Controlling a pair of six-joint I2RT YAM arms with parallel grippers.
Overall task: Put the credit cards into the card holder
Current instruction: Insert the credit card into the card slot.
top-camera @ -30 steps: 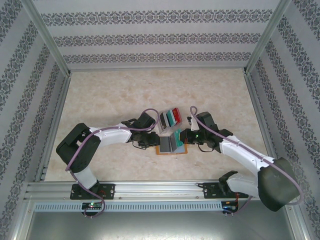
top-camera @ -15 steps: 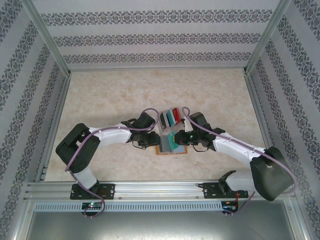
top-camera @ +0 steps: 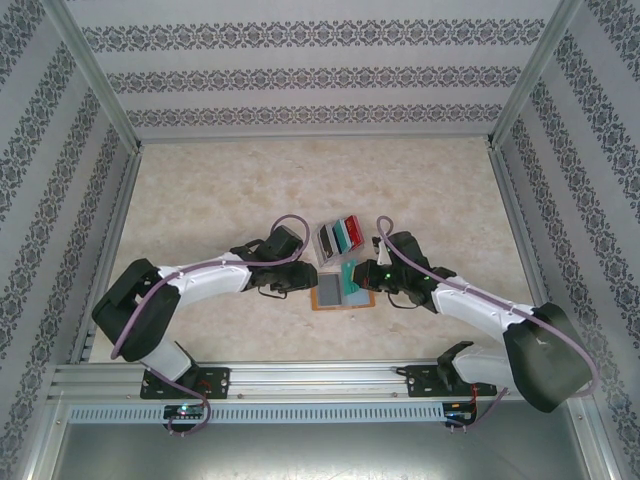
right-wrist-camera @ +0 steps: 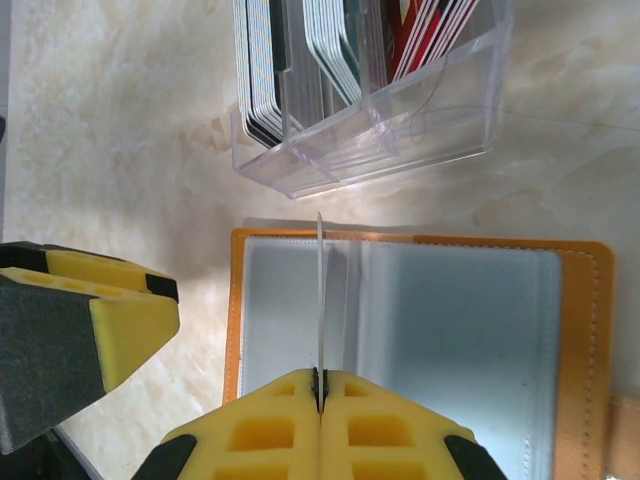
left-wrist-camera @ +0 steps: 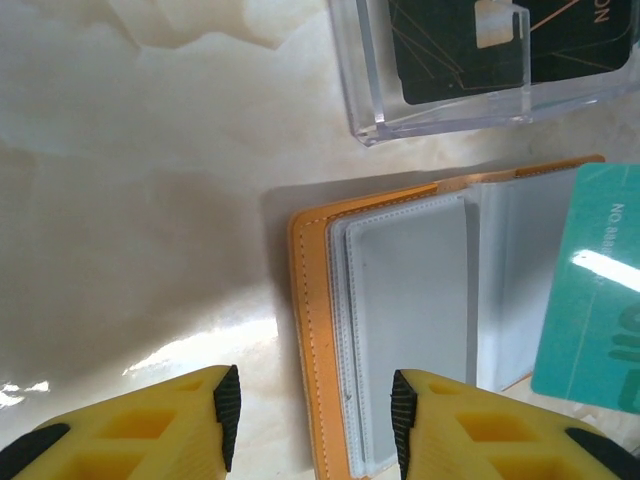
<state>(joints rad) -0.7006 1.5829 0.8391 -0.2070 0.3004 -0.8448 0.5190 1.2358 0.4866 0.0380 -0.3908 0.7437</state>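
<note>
Top view: the orange card holder (top-camera: 335,295) lies open on the worktop (top-camera: 220,190), just in front of a row of upright credit cards (top-camera: 340,234). The left end effector (top-camera: 303,281) sits at its left edge. The right end effector (top-camera: 362,277) is at its right, holding a teal card (top-camera: 349,273). The left arm's elbow is lower and further left than 0.5 s ago.

Left wrist: the fingers (left-wrist-camera: 150,430) are spread and empty at the holder's corner. The teal card reads "NO." followed by cut-off digits. A black card (left-wrist-camera: 450,45) in a clear acrylic stand (left-wrist-camera: 440,115) shows "ON".

Right wrist: the end effector is pressed together, pinching the teal card edge-on above the holder's grey pockets.
</note>
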